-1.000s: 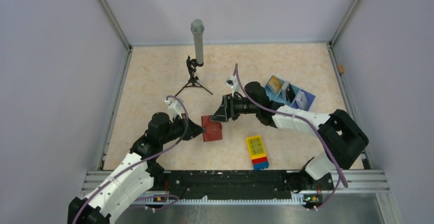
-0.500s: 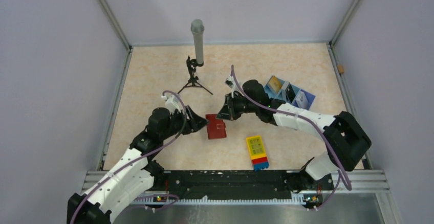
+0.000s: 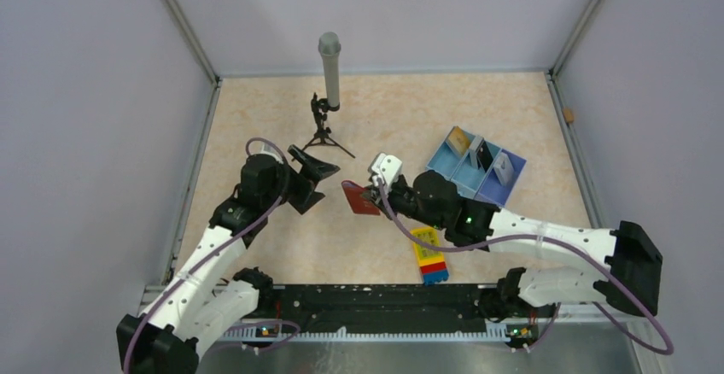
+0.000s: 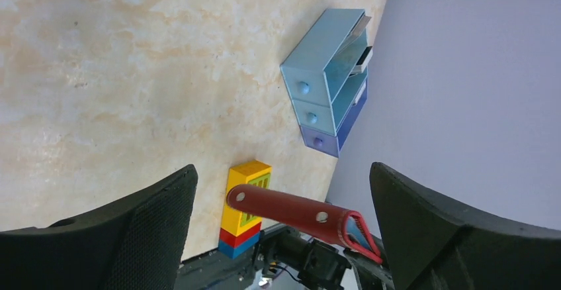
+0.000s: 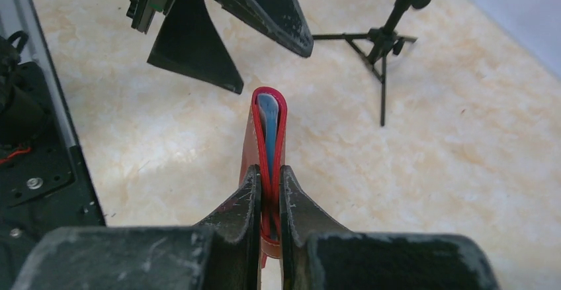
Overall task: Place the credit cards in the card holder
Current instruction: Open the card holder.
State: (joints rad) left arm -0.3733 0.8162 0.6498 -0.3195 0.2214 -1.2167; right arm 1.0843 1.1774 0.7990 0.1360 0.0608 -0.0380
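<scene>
Red wallet (image 3: 359,198) pinched in the right tool (image 3: 369,195), cards waiting in the blue tray (image 3: 437,154).

Right tool: its two fingers (image 5: 246,194) are squeezed almost shut on one end of the wallet. The wallet is folded, held up on its edge, and a bit of blue peeks out of the fold. It sits near the middle of the desk (image 3: 256,126), between the two arms. Left tool (image 3: 327,184): wide open, with nothing in it, just beside the wallet and pointing at it. A yellow card (image 3: 459,140), a dark card (image 3: 479,154) and a pale card (image 3: 504,166) each stand in their own part of the tray, off to the right. A yellow, red and blue block (image 3: 429,253) lies near the front edge. A grey tube on a small black stand (image 3: 329,71) is at the back.
</scene>
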